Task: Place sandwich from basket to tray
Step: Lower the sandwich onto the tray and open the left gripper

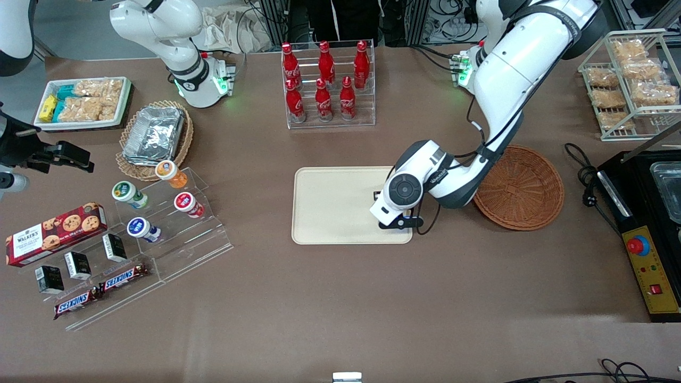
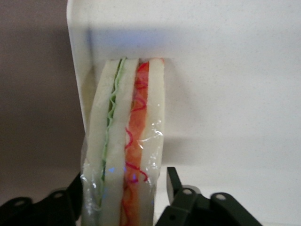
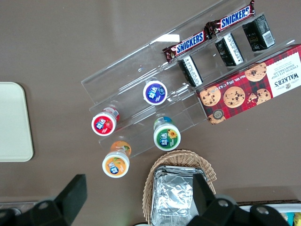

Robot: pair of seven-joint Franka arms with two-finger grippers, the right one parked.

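The claw (image 2: 124, 200) is gripping the sandwich (image 2: 124, 141) between its 2 fingers (image 2: 181, 197), closed only as far as the wrapped bread is allowing. It is hanging low over the tray (image 1: 330, 207), at the tray's edge nearest the basket (image 1: 524, 186). The sandwich is reaching straight out from the claw, its long axis running along the fingers, and its outer end is lying over the tray's flat surface. I cannot tell if it is touching the tray already. The coming move is depending on this: I judge the sandwich is sitting close to the edge, so releasing here is risking that it tips onto the tabletop (image 1: 340, 308). The basket is sitting empty just beside the tray. The rack of cola bottles (image 1: 327, 80) is standing well apart, so nothing is blocking the way.
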